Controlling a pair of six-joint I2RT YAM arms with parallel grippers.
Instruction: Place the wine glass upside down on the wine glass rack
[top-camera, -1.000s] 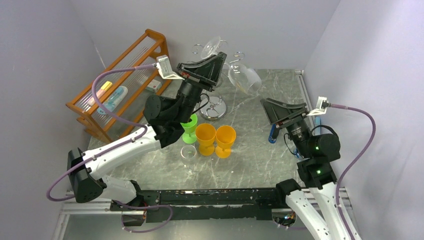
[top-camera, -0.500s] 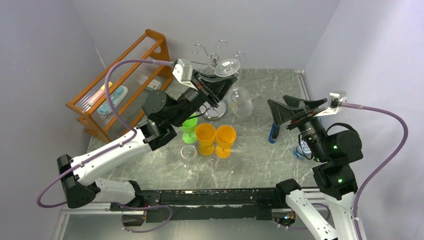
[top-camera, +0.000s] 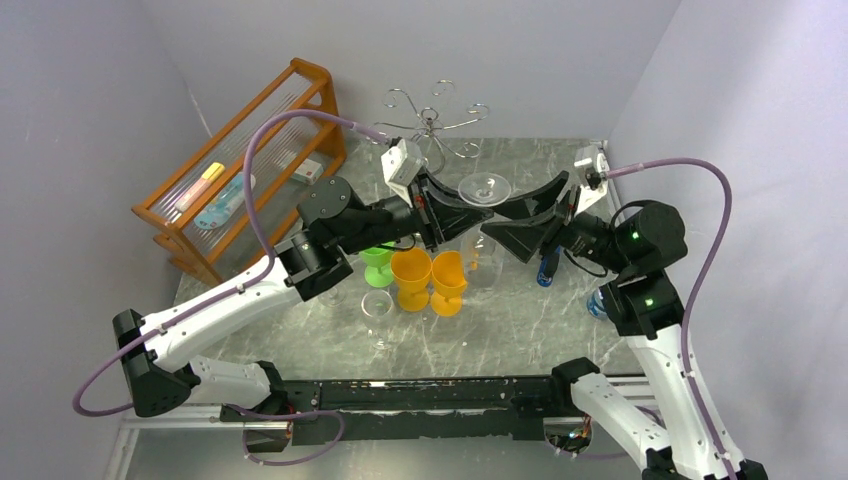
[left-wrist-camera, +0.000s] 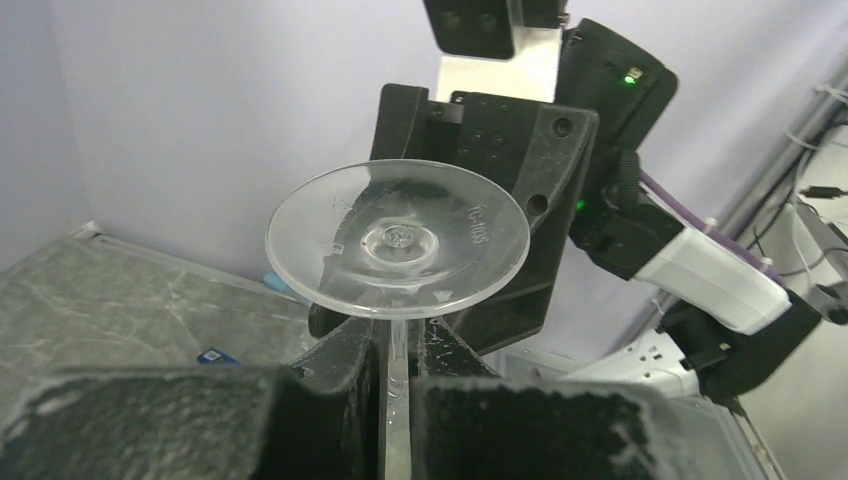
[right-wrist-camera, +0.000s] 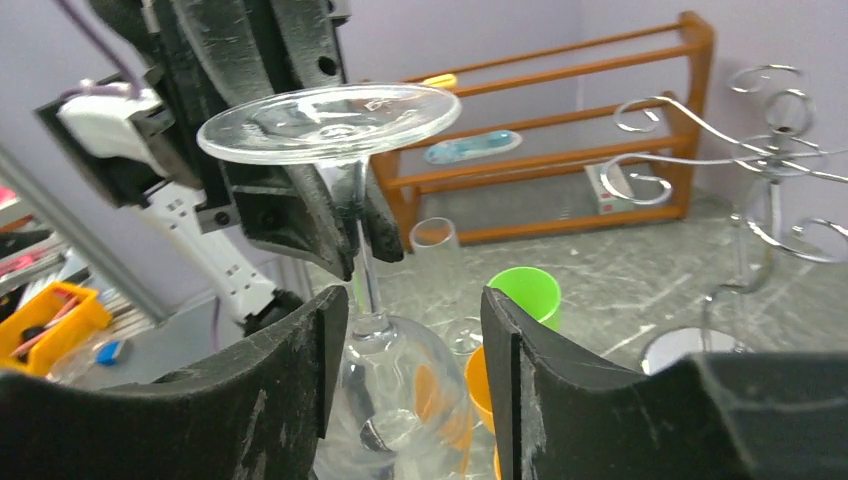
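Observation:
The clear wine glass (top-camera: 484, 187) hangs upside down above the table, foot up and bowl down. My left gripper (top-camera: 447, 212) is shut on its stem just under the foot; the left wrist view shows the foot (left-wrist-camera: 398, 238) above my closed gripper (left-wrist-camera: 400, 352). My right gripper (top-camera: 512, 226) is open, with its fingertips still just short of the glass in the right wrist view (right-wrist-camera: 415, 340). The chrome wine glass rack (top-camera: 432, 120) stands behind the glass, at the back of the table, and shows in the right wrist view (right-wrist-camera: 770, 150).
An orange wooden shelf (top-camera: 240, 160) stands at the back left. Two orange cups (top-camera: 415, 275), a green cup (top-camera: 378, 255) and an upright clear glass (top-camera: 378, 310) stand below the held glass. A blue object (top-camera: 545, 268) and a bottle (top-camera: 598, 300) lie at the right.
My left arm has carried the glass away from the rack, forward and right, turning it foot up. My right arm has swung left and brought its open fingers close to the glass.

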